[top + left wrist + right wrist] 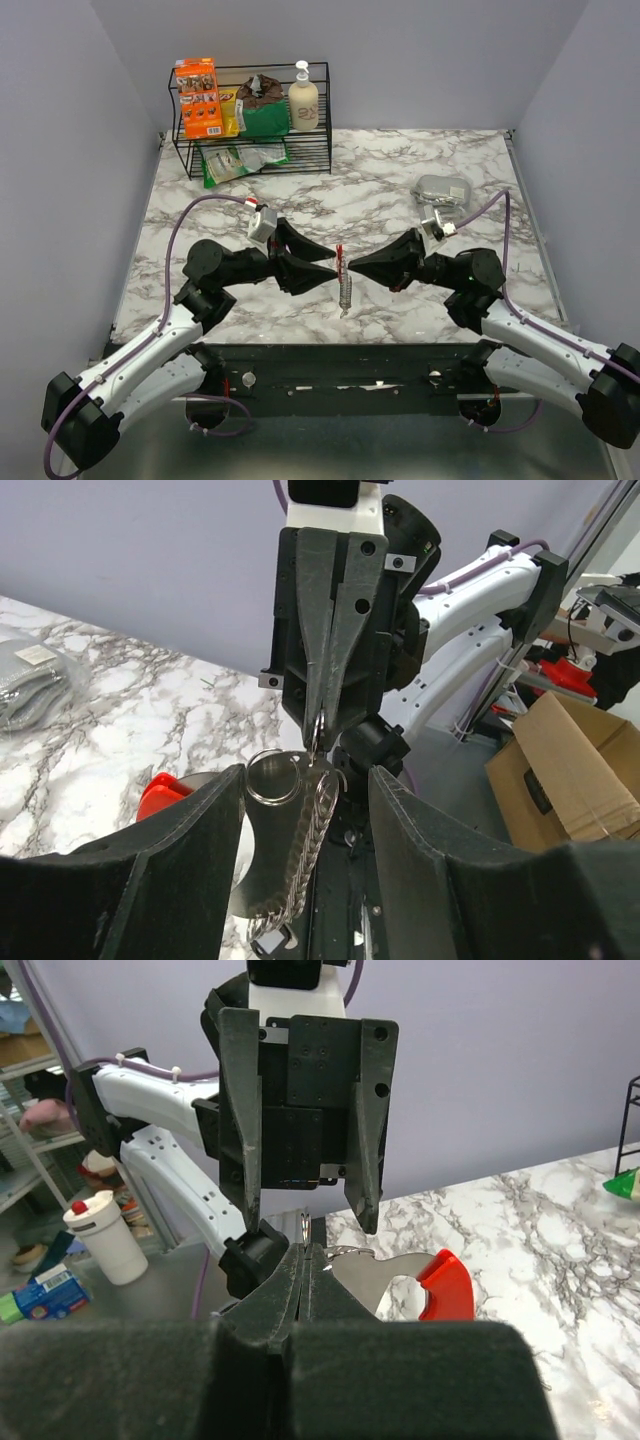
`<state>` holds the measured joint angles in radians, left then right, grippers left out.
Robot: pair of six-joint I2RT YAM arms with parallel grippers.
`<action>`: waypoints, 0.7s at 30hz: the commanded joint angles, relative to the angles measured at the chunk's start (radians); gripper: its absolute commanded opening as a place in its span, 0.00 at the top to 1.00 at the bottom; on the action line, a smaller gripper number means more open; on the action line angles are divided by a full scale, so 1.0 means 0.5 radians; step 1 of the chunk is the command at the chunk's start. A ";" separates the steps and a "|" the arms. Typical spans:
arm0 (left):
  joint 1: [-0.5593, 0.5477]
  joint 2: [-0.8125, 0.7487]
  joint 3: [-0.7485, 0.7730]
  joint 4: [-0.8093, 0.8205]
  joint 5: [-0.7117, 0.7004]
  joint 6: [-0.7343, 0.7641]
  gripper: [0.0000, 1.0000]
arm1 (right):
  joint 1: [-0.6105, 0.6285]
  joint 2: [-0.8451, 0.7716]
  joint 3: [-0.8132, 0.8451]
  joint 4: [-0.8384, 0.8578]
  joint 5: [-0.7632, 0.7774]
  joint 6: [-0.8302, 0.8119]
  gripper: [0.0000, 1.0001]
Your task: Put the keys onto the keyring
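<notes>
The keyring point(343, 275) hangs between both grippers above the middle of the table. It is a flat metal plate with a red curved end point(165, 792) and a grey braided chain point(305, 850) beside it. My right gripper point(352, 266) is shut on the small wire ring at its top point(305, 1250). The red end point(445, 1285) sticks out to the right in the right wrist view. My left gripper point(308, 780) stands open, one finger on each side of the hanging piece, with gaps showing. A tiny silver-grey metal piece point(270, 943) dangles at the chain's lower end.
A black wire rack point(250, 120) with an orange box, packets and a pump bottle stands at the back left. A grey pouch point(442, 190) lies at the back right. Off the table are a cardboard box point(580, 770) and a white bottle point(105, 1240).
</notes>
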<state>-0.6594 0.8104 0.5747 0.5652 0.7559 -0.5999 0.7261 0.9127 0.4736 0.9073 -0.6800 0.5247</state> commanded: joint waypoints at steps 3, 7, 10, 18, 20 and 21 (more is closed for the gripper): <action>-0.040 0.024 0.010 0.069 0.019 0.022 0.42 | -0.004 0.028 -0.024 0.268 -0.051 0.101 0.99; -0.056 0.039 0.016 0.048 0.007 0.049 0.44 | -0.004 0.025 -0.021 0.268 -0.048 0.104 0.99; -0.056 0.048 0.023 0.057 0.001 0.055 0.45 | -0.004 0.040 -0.024 0.265 -0.048 0.107 0.99; -0.092 0.045 0.053 0.072 -0.018 0.065 0.49 | -0.004 0.049 -0.033 0.272 -0.061 0.129 0.99; -0.102 0.057 0.059 0.069 -0.024 0.065 0.50 | -0.001 0.052 -0.033 0.275 -0.057 0.132 0.99; -0.102 0.063 0.062 0.069 -0.024 0.065 0.52 | -0.004 0.052 -0.033 0.275 -0.064 0.138 0.99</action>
<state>-0.7025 0.8375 0.5758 0.5804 0.7540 -0.5858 0.7261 0.9379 0.4664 0.9821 -0.6998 0.5827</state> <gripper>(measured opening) 0.504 0.011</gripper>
